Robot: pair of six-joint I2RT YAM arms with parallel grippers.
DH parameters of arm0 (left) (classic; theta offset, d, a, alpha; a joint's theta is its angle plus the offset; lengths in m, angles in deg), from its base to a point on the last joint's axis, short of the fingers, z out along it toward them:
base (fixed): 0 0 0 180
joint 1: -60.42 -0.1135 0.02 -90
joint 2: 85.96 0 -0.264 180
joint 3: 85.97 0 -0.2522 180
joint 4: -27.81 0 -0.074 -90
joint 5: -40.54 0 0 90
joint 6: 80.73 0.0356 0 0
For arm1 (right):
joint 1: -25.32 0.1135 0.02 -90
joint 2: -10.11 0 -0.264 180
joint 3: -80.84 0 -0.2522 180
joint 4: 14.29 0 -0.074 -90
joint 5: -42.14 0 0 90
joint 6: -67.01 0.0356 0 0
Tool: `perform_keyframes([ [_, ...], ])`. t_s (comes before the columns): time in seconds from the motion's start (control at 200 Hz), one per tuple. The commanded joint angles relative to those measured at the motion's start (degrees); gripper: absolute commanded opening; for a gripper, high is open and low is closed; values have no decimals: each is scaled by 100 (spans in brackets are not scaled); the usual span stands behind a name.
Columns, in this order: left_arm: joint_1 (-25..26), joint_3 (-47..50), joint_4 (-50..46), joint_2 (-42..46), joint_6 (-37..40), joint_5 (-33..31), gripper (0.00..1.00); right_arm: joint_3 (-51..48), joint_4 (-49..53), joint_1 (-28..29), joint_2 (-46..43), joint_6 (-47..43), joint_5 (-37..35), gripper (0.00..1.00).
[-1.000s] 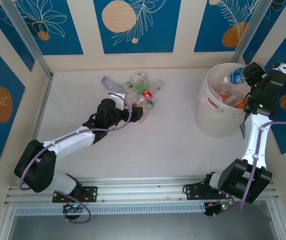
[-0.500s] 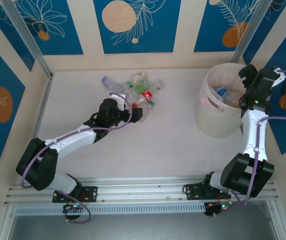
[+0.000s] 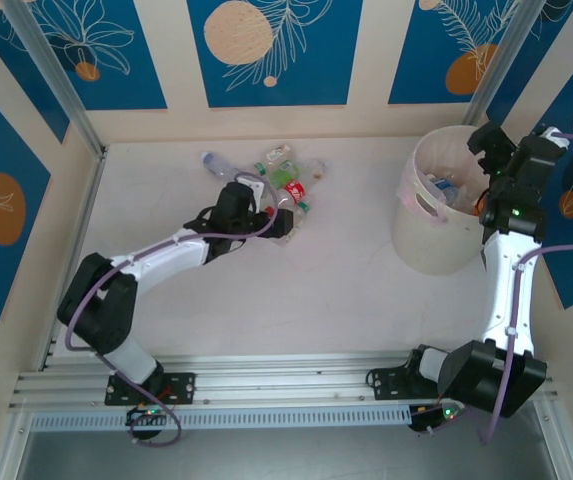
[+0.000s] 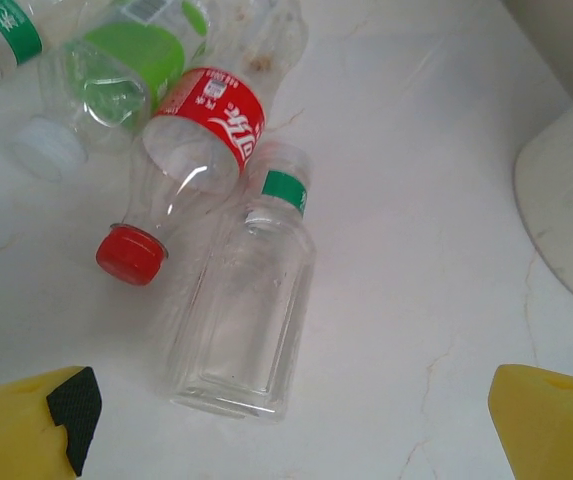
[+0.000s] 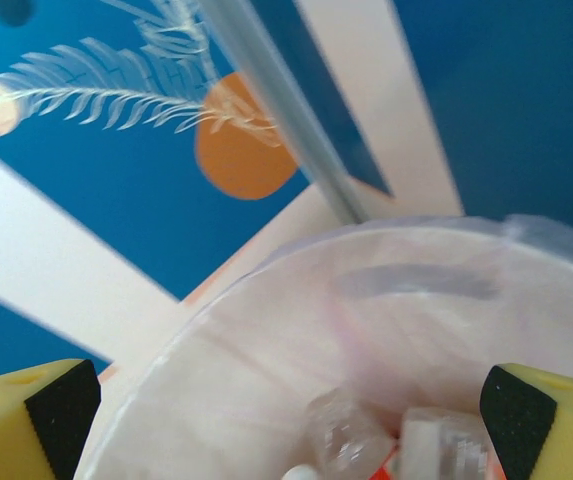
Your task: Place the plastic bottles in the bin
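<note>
Blue-labelled bottle [image 3: 444, 186] now lies inside the bin [image 3: 428, 245] at upper right. The right fingers [image 3: 488, 148] over its rim have sprung apart, so that one is delivered. Left fingers [image 4: 296, 420], spread wide, have moved up to the bottle pile [image 3: 281, 180] at upper centre of the bench [image 3: 346, 290], where a red-labelled bottle [image 4: 201, 125] crowds the nearest green-banded bottle [image 4: 246, 320].

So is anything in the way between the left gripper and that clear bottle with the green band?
Nothing visible is. The left gripper is open, and only bare table lies between it and the green-banded bottle. A red-labelled bottle lies by its far end.
</note>
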Motion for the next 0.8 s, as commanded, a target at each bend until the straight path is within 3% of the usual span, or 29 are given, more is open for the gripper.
perform_keyframes([
  [0.0,-26,-464,-830,-332,-88,114,100,260,166,170,-282,-195,703,100],
  [0.125,-22,-935,-1537,-791,-147,-201,100,423,527,476,-425,-194,1359,100],
  [0.285,121,-1120,-1618,-1291,158,-687,97,208,561,1409,-723,-312,2031,100],
  [0.525,396,-1481,-1457,-1993,728,-1282,94,-97,795,2448,-765,-597,1981,100],
  [0.795,527,-1718,-1181,-2459,1048,-1489,91,-309,997,2653,-737,-705,1732,100],
])
